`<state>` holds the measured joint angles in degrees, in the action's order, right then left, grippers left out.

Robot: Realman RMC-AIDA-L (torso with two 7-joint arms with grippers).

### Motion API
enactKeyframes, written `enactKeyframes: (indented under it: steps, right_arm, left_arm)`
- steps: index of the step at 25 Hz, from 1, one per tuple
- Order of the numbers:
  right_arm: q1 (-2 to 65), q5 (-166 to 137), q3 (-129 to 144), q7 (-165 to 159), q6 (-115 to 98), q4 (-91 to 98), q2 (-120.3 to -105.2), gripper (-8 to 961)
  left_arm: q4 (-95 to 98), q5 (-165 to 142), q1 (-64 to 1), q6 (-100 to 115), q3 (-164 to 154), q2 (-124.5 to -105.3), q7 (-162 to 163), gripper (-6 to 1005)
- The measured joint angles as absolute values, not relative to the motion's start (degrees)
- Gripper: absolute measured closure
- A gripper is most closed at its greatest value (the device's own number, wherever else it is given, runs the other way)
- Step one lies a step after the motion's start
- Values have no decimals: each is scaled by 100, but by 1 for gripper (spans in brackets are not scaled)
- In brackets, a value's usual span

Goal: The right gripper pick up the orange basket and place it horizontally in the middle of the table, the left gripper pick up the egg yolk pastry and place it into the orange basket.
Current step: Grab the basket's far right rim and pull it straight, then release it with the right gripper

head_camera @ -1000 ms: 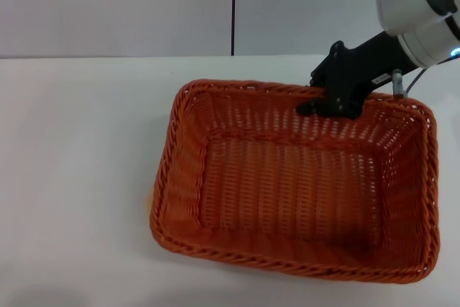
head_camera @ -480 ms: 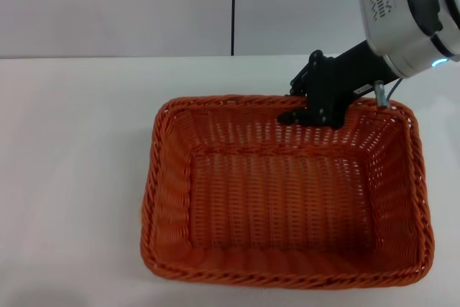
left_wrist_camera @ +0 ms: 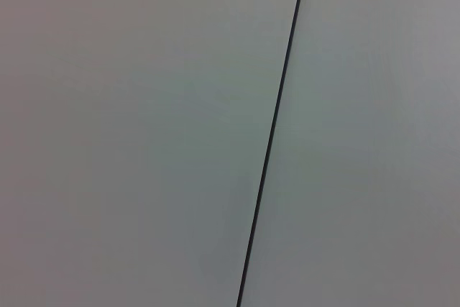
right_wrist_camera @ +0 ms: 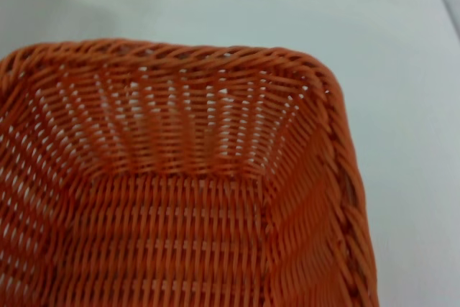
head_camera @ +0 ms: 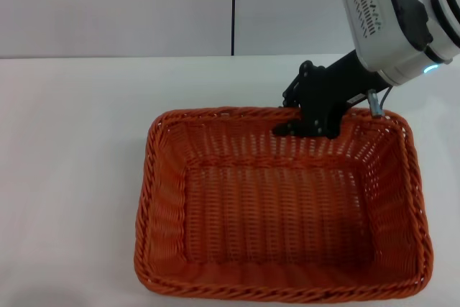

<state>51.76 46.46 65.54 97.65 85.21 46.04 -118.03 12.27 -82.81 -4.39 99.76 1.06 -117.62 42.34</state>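
In the head view we see the orange basket (head_camera: 280, 206) lying on the white table (head_camera: 72, 177), with its long sides running from left to right and its open side facing up. It takes the middle and the right part of the table in front of us, and its near rim reaches the lower edge of the picture. The inside of the basket holds nothing.

The right gripper (head_camera: 310, 116) comes down from the upper right on its white arm (head_camera: 392, 16). Its 2 black fingers are closed on the far rim of the basket, a little to the right of the middle of that rim. 1 finger is inside the far wall and the other is outside it, so the woven rim is clamped between them.

The right wrist view looks down into the basket (right_wrist_camera: 180, 192). It shows 1 short end with its rounded corners and braided rim, and bare white table (right_wrist_camera: 402, 106) beyond it. The fingers themselves are not in that picture.

The left gripper is not visible in any view. The left wrist view shows only a plain grey wall (left_wrist_camera: 144, 134) with 1 thin dark seam (left_wrist_camera: 273, 134).

We cannot find the egg yolk pastry in these views.
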Motion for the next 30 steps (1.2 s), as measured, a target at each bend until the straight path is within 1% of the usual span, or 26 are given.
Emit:
enactKeyframes:
  steps: [9,15,30]
  right_arm:
    - [5086,4618,6593,9385,8520,4793,-11826,748]
    - [4841,4635,6622,9369,8495,5321,-11884,742]
    - [4646,4666,6565,9030,8487,5607,-11892,621]
  left_arm:
    - [1260,-8290,-487,9952,106,-11759,4237,213]
    - [1266,-8307,-495,9928,106,-11759,4237,213]
    - [1247,-8324,-426,9939,61,-11785,4236,214]
